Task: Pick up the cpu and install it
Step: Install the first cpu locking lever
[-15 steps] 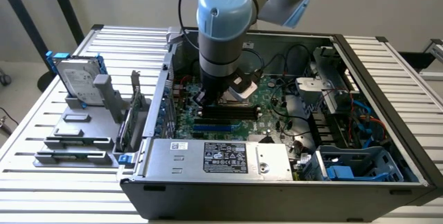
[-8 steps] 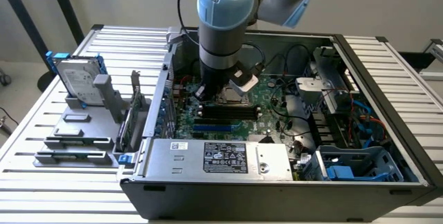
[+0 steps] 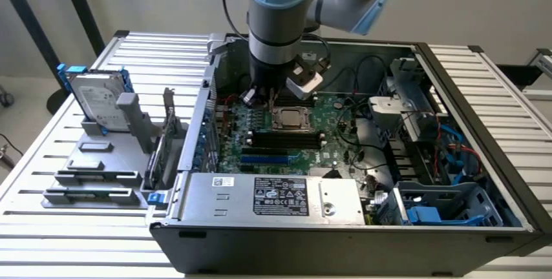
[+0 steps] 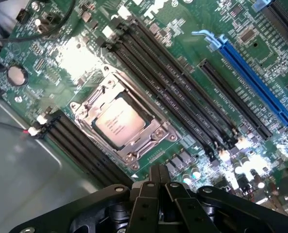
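The cpu point(image 4: 119, 124), a small square chip with a silver-grey top, lies flat inside the metal socket frame point(image 4: 156, 133) on the green motherboard point(image 4: 202, 43). In the exterior view the cpu point(image 3: 291, 119) sits near the middle of the board inside the open computer case point(image 3: 345, 234). My gripper point(image 4: 159, 174) hovers just above the board beside the socket. Its black fingers are pressed together with nothing between them. The arm point(image 3: 276, 27) reaches down into the case from above.
Long black memory slots point(image 4: 177, 87) and a blue expansion slot point(image 4: 253, 77) run beside the socket. A power supply point(image 3: 276, 195) fills the case front, with cables and drive bays point(image 3: 431, 137) at the exterior view's right. A hard drive point(image 3: 93, 101) stands on a grey rack point(image 3: 95, 175) outside.
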